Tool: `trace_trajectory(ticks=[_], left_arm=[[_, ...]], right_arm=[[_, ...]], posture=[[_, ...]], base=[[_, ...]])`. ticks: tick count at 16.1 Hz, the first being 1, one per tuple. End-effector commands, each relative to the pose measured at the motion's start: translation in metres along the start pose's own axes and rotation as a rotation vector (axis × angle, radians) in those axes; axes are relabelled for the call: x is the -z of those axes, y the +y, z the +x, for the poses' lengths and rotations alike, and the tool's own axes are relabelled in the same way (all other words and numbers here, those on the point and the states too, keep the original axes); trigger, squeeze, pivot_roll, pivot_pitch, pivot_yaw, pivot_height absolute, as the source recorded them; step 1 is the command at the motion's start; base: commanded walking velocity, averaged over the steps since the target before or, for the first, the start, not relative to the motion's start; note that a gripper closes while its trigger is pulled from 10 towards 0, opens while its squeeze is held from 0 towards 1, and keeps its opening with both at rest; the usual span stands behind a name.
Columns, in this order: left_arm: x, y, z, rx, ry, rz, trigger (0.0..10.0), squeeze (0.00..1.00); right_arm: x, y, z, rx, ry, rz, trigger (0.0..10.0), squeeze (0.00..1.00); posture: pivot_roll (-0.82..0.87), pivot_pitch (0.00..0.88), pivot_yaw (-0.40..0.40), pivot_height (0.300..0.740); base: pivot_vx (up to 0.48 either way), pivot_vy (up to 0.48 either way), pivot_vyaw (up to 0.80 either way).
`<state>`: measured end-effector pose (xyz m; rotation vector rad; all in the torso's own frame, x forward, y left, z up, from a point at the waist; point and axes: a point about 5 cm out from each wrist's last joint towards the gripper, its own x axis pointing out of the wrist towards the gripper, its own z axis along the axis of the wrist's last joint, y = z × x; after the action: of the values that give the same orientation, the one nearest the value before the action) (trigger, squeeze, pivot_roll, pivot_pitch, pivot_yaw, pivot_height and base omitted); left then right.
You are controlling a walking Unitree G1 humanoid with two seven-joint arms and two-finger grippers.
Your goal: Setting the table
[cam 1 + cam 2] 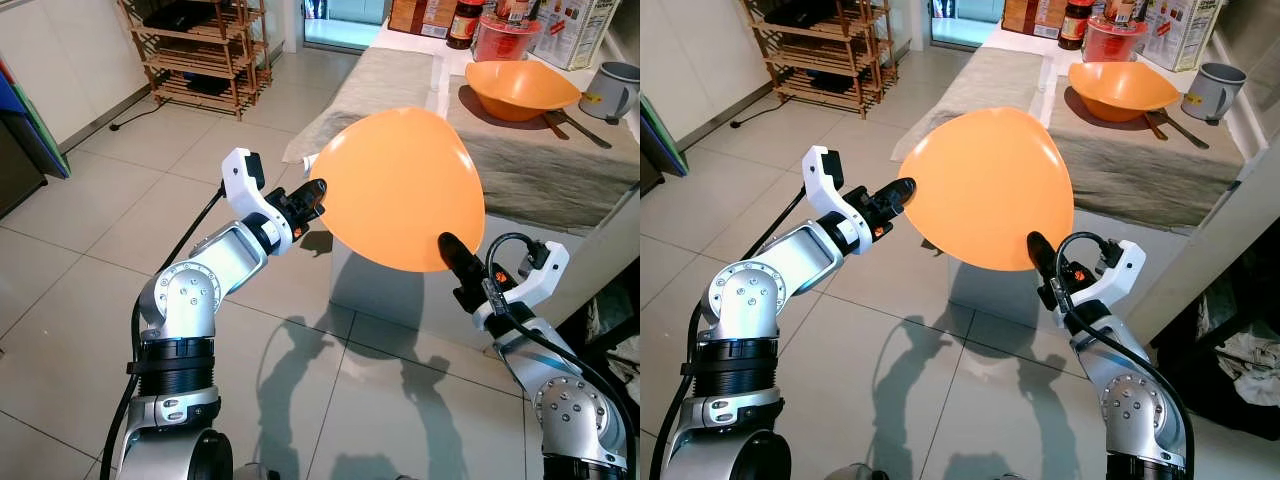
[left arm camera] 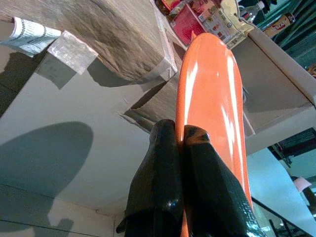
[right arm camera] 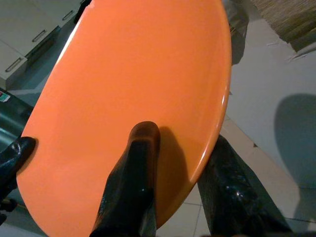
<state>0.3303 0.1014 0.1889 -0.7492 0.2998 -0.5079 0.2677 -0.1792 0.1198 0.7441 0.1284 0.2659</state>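
Orange plate [image 1: 400,190] between both claws

Both silver arms are raised and bent at the elbow, forearms angled inward toward each other. The left claw [image 1: 312,192] is closed, its two black fingers [image 2: 197,163] pressed together at the plate's [image 1: 400,185] edge. The right claw [image 3: 185,170] is open around the opposite rim, one finger above and one below.
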Motion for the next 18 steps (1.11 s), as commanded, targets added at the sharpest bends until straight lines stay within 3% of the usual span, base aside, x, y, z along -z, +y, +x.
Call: trace_trajectory(ticks=[1,2,18], left_arm=[[-0.0111,-0.0073,0.0005,0.007,-0.049,0.039,10.0,0.00],[-0.0110,-0.0076,0.0005,0.007,-0.049,0.040,10.0,0.00],[-0.0099,-0.0105,0.0010,0.013,-0.046,0.046,10.0,0.00]], right_arm=[[0.0067,-0.0063,-0.0015,0.050,0.070,-0.083,0.0,0.00],[0.0076,-0.0078,-0.0015,0.062,0.082,-0.096,10.0,0.00],[0.0111,-0.0033,0.0004,0.057,0.096,-0.112,10.0,0.00]], posture=[[-0.06,0.048,0.017,0.740],[-0.06,0.048,0.016,0.740],[-0.06,0.048,0.018,0.740]], base=[[0.000,0.000,0.00],[0.000,0.000,0.00],[0.000,0.000,0.00]])
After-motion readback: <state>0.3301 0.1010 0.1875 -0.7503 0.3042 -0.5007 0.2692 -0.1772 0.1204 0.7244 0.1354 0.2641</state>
